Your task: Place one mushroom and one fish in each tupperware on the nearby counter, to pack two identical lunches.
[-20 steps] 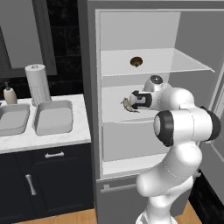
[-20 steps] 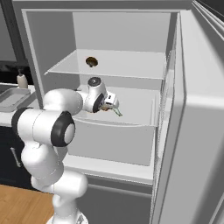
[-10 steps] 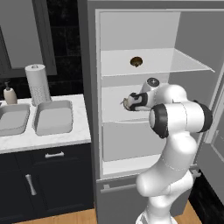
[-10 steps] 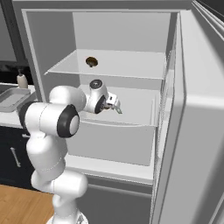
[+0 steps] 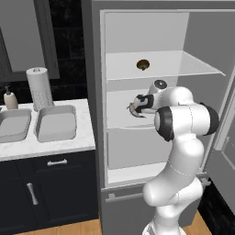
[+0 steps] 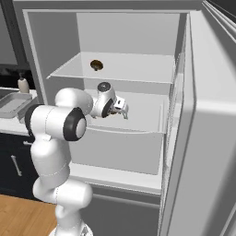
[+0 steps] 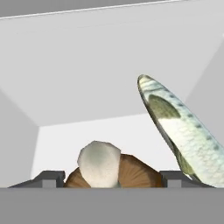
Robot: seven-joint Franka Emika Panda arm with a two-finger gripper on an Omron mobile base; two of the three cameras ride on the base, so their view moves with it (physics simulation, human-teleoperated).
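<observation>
My gripper (image 7: pixel 113 179) reaches into the open fridge at the middle shelf (image 5: pixel 120 120). In the hand view a brown mushroom (image 7: pixel 109 168) with a pale stem fills the gap between the two finger tips, touching both. A silvery fish (image 7: pixel 183 135) leans just to its right. Another mushroom (image 5: pixel 142 64) (image 6: pixel 96 64) lies on the upper shelf. Two light-grey tupperware trays (image 5: pixel 56 124) (image 5: pixel 13 126) sit on the white counter (image 5: pixel 46 148) left of the fridge. From the right base, the gripper (image 6: pixel 122 108) is seen over the same shelf.
A paper towel roll (image 5: pixel 40 87) and a soap bottle (image 5: pixel 10 97) stand behind the trays. The fridge door (image 6: pixel 203 138) hangs open at the right. Dark cabinets (image 5: pixel 46 193) run below the counter.
The elbow has risen and the hand has pushed slightly deeper onto the middle shelf. The jaws have narrowed around the mushroom.
</observation>
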